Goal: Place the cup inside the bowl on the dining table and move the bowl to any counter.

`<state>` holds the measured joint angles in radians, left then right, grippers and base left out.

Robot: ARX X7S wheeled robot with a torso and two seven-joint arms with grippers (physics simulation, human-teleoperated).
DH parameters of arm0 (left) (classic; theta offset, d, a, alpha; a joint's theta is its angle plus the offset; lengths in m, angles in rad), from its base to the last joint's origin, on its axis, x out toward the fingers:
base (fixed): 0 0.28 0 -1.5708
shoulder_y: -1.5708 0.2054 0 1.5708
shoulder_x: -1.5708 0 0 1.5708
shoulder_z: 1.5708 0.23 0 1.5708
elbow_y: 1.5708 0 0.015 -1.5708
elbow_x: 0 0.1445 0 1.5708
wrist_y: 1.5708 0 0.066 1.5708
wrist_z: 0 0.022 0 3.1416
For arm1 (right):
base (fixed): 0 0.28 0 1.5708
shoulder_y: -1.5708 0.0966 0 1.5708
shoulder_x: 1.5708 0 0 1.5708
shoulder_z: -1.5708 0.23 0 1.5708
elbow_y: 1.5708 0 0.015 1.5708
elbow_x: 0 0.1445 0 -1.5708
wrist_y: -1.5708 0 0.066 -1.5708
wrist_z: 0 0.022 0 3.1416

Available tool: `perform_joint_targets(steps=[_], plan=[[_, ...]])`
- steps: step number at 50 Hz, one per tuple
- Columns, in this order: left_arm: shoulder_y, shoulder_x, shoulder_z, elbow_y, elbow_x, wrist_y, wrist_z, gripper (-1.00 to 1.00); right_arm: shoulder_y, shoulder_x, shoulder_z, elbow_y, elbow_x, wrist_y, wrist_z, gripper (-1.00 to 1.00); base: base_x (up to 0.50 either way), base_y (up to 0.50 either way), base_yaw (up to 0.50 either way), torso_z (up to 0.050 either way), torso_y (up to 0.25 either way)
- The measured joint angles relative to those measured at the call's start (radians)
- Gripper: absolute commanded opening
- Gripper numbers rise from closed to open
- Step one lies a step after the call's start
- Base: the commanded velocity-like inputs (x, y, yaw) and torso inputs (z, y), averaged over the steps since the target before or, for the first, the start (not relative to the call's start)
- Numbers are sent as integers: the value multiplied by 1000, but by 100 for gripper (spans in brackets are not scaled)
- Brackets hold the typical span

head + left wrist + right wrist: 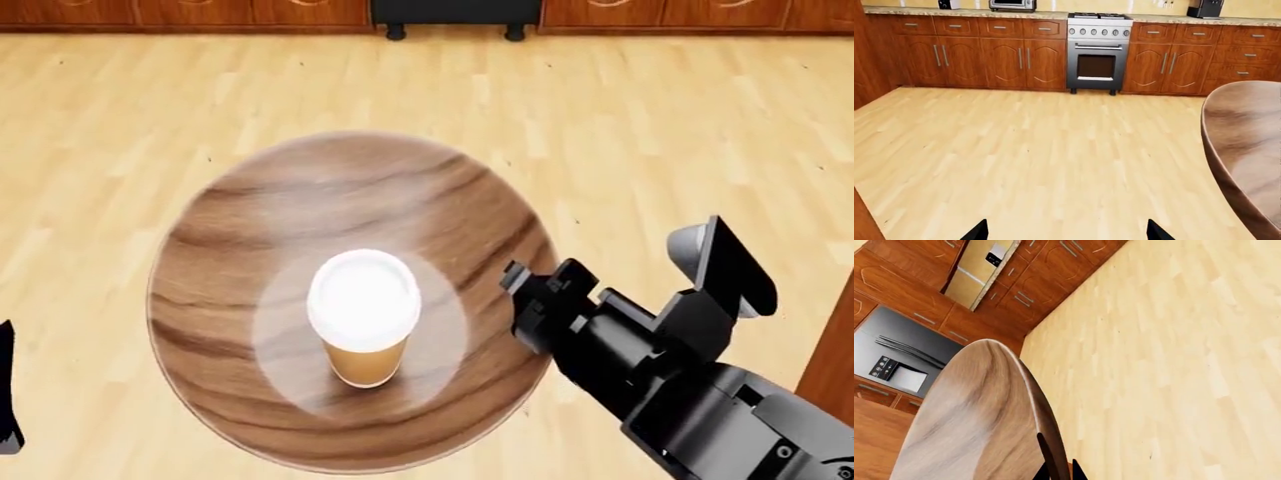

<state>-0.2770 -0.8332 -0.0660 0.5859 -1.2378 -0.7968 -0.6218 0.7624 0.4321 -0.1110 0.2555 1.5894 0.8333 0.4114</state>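
The wide dark wooden bowl (267,220) hangs above the wooden floor, and the tan cup (363,320) with its white lid stands upright in its middle. My right gripper (527,300) is shut on the bowl's right rim. In the right wrist view its jaws (1057,470) pinch the thin rim of the bowl (974,420). My left gripper (1067,231) is open and empty, with the bowl's outer wall (1247,145) beside it. Only a dark sliver of the left gripper (7,390) shows at the head view's left edge. The dining table is out of view.
The counter (1041,14) runs along the far wall above reddish-brown cabinets, with a stove (1098,52), a toaster oven (1012,4) and a coffee machine (1204,7). A fridge (901,355) stands among cabinets. Light wood floor (1021,150) lies between. A reddish-brown wooden edge (834,350) is at my right.
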Motion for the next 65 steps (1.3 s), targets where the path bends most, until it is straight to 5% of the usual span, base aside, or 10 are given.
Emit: perform_joint_targets(steps=[65], plan=[[-52,-10,15,-21,-5,-2,3,100,78,-19,-37,62,-14,-8,-27,-100,500,-34,0,0,1]])
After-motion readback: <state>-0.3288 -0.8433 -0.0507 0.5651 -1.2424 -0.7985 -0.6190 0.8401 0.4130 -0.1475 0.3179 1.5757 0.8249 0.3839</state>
